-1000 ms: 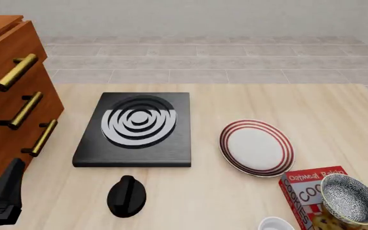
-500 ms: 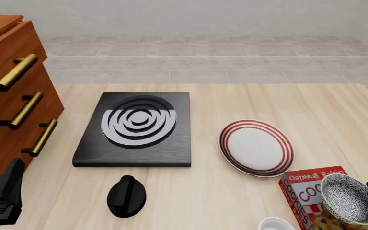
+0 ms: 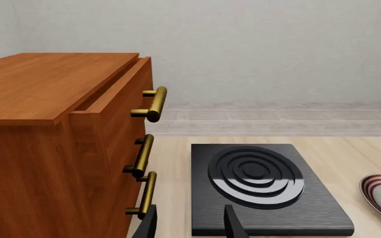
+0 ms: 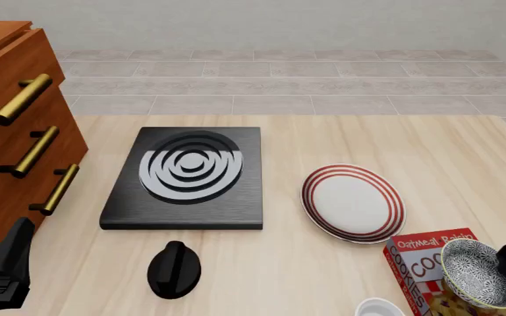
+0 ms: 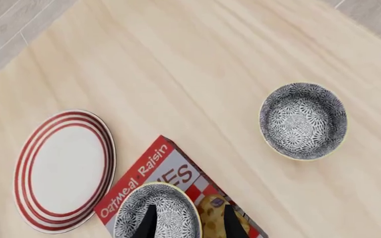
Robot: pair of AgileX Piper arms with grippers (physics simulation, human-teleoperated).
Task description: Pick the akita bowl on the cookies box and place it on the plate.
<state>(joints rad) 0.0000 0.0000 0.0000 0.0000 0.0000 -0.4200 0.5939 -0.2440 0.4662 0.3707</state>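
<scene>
Akita bowl (image 4: 479,273) sits on the cookies box (image 4: 421,264), upright, nothing inside it. Plate (image 4: 352,202) lies just beyond the box toward the black stove (image 4: 186,176), bare. A second speckled bowl (image 5: 303,120) rests on the table (image 5: 197,74) apart from the box, also unfilled.

Right gripper (image 5: 187,225) hangs directly above the akita bowl's rim, fingers spread, holding nothing. Left gripper (image 3: 189,225) is beside the wooden drawer cabinet (image 3: 58,139), aimed at the stove, fingers apart, nothing held.

Akita bowl: small, deep, dense black-and-white speckle, pale rim. White bowl (image 4: 379,307) edge shows just beside the box.
</scene>
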